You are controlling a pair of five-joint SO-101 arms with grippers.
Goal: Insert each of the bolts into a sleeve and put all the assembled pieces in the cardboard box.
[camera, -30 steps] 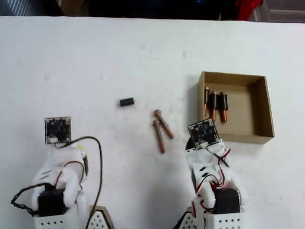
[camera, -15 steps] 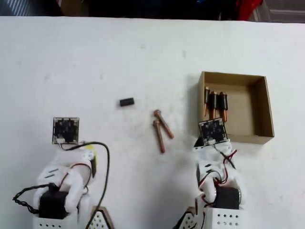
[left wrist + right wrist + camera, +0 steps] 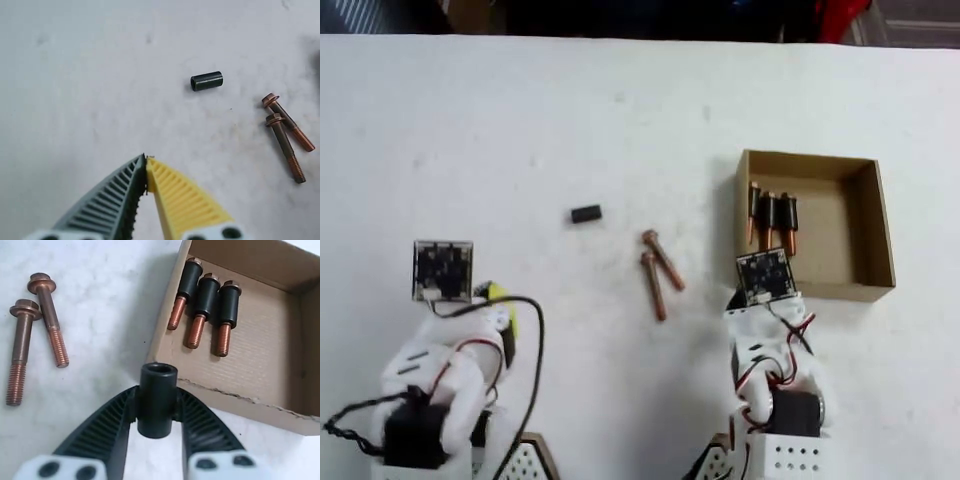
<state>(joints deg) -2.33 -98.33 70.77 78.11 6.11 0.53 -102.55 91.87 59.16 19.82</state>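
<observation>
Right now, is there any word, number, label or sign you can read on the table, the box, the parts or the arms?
None can be read in any view.
The cardboard box has plain walls.
The loose bolts and the black sleeve on the table show no markings.
The circuit boards on the arms' wrists: any print is too small to tell.

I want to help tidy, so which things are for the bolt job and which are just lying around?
For the job: two loose bolts, loose sleeve, held sleeve in right gripper, three assembled pieces, cardboard box.
Just there: white table.
</observation>
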